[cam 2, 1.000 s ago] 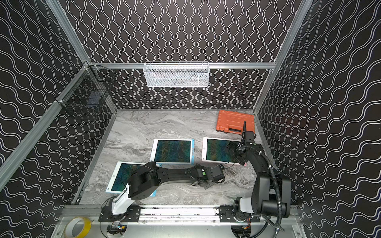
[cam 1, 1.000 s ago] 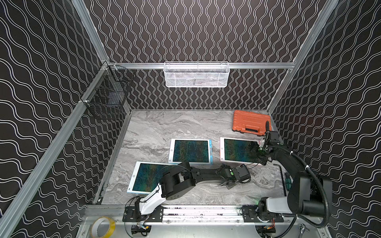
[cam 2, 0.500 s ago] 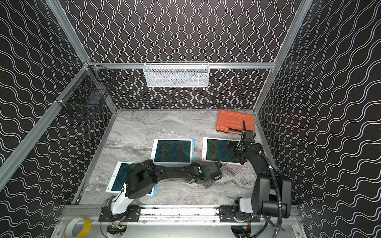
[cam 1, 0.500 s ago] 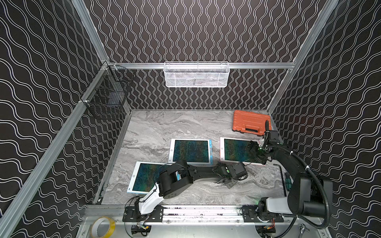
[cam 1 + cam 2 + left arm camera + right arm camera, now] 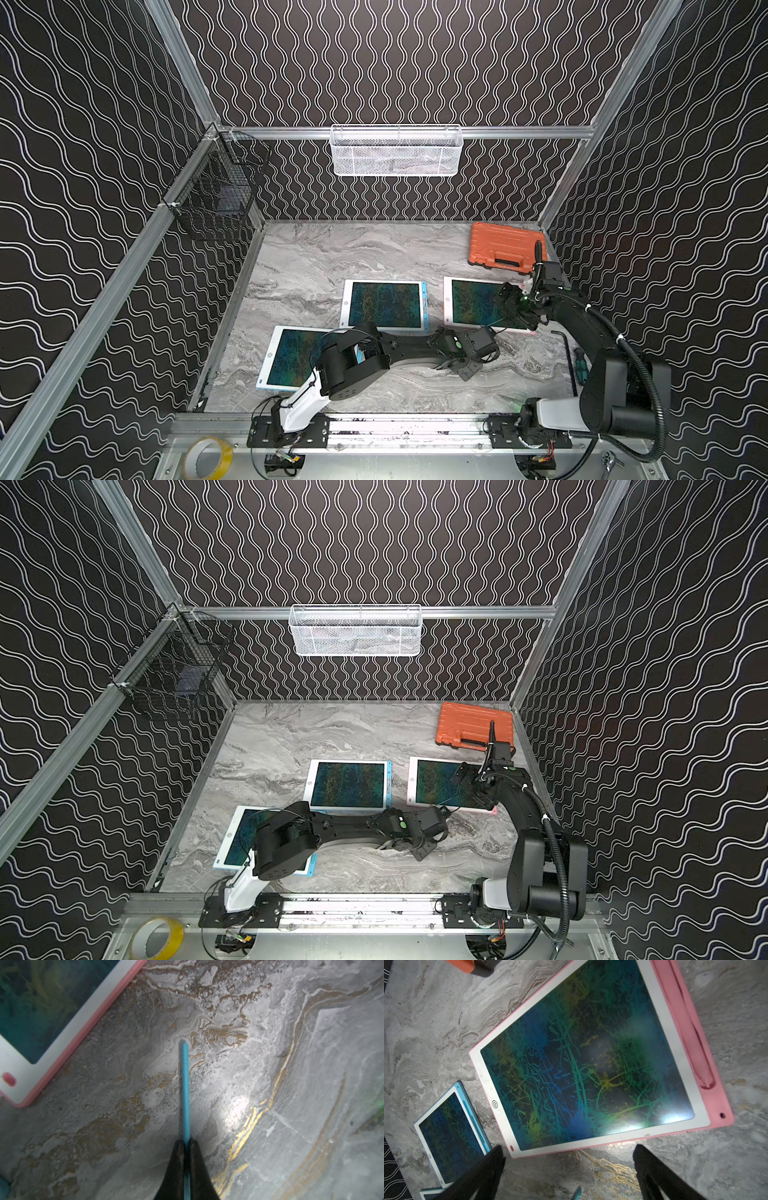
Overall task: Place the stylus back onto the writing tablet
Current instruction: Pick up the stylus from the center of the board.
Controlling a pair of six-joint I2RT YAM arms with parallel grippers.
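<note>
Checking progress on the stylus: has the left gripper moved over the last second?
Yes, slightly: the left gripper, shut on the blue stylus, has edged toward the front rail.

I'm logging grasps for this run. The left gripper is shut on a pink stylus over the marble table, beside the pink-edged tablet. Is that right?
Not quite. The stylus is blue, not pink, as the left wrist view shows. The rest holds: the left gripper is shut on it over the marble table, beside the pink-edged tablet.
</note>
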